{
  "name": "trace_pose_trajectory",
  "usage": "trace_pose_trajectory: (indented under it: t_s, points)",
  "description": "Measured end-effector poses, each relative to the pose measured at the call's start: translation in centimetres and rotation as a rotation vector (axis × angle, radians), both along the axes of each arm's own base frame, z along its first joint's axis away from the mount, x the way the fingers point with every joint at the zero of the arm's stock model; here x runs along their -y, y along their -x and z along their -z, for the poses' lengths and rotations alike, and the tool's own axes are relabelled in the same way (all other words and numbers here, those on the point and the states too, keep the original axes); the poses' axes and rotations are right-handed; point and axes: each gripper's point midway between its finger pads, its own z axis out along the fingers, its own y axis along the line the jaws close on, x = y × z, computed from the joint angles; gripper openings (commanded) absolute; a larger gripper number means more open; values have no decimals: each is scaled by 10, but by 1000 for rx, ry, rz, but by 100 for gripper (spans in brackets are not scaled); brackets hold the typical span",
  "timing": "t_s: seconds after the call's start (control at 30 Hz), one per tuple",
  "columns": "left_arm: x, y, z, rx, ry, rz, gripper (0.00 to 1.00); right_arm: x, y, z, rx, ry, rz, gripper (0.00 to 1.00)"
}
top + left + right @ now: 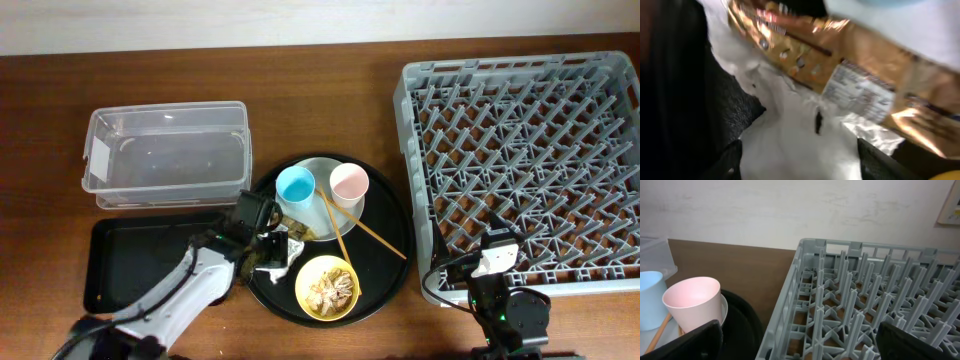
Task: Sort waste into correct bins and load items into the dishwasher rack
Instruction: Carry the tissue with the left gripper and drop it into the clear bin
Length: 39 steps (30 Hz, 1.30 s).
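My left gripper (262, 228) is low over the left side of the round black tray (392, 250). In the left wrist view its fingers (800, 167) are open, with the crumpled white napkin (790, 135) between them and the gold-brown wrapper (865, 55) just beyond. The napkin (290, 250) lies by the yellow bowl (327, 288), which holds beige food scraps (330, 290). The blue cup (296, 186) and pink cup (349, 184) stand on the grey-green plate (322, 168), with chopsticks (362, 232) beside them. My right gripper (497, 255) is open and empty at the front edge of the grey rack (530, 140).
The clear tub (165, 155) stands at the back left, with the shallow black tray (130, 265) in front of it, under my left arm. The right wrist view shows the rack (865, 290) ahead and the pink cup (692, 302) and blue cup (650, 300) to the left.
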Motion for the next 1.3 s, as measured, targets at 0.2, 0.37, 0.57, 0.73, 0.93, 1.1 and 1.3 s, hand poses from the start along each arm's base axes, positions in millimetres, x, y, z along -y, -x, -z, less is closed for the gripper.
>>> trace_pose_trajectory:
  t_s: [0.2, 0.37, 0.57, 0.73, 0.93, 1.1, 1.3]
  points:
    - [-3, 3, 8, -27, -17, -2, 0, 0, 0, 0, 0, 0, 0, 99]
    - [-10, 20, -25, -27, -21, 0, 0, 0, 0, 0, 1, 0, 0, 99]
    - [-14, 23, -111, 39, -5, -5, 0, 0, 0, 0, 1, 0, 0, 99]
    - [-67, -40, -198, 333, -92, -233, 0, 0, 0, 0, 1, 0, 0, 99]
    - [-134, -133, -175, 441, -132, -475, 1, 0, 0, 0, 0, 0, 0, 99]
    - [-160, -178, -92, 355, -174, -529, 77, 0, 0, 0, 1, 0, 0, 99]
    - [-152, -160, -132, 376, -110, -508, 59, 0, 0, 0, 0, 0, 0, 99]
